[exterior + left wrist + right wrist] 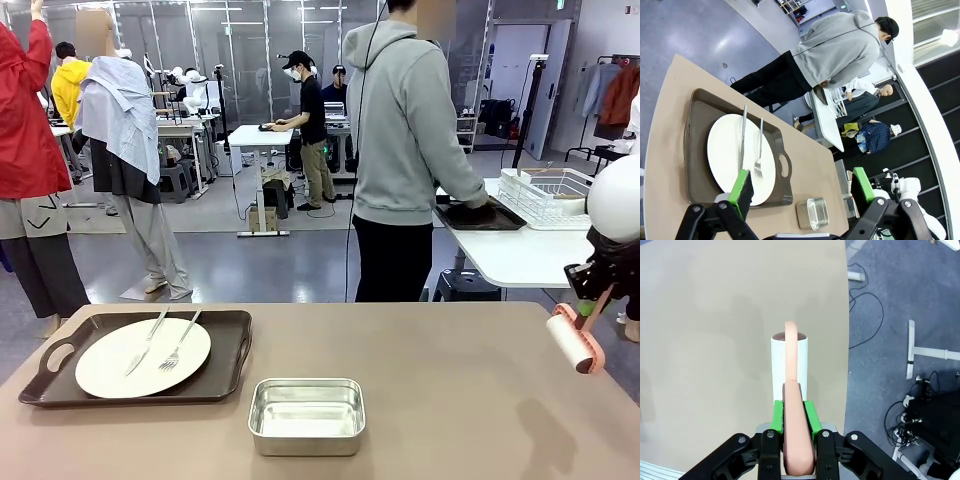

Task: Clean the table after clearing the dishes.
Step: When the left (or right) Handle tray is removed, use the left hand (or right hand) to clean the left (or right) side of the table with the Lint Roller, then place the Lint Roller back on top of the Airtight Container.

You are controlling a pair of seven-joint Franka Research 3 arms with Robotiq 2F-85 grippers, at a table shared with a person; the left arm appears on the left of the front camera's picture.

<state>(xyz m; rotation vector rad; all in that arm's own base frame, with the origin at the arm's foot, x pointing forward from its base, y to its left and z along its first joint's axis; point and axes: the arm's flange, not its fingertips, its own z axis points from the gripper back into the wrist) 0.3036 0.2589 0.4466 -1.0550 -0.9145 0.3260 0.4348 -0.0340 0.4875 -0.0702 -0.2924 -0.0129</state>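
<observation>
On the taupe table a dark brown handled tray at the back left carries a white plate with a knife and fork. My open left gripper points nearly level out across that tray and plate. At the right edge my right gripper is shut on the pink handle of a lint roller, held above the table. In the right wrist view the roller sticks out from between the pads of this gripper, over the table.
A shiny steel pan sits at the front middle of the table. A person in a grey hoodie stands beyond the far edge, turned to a white side table that holds a dark tray and a dish rack.
</observation>
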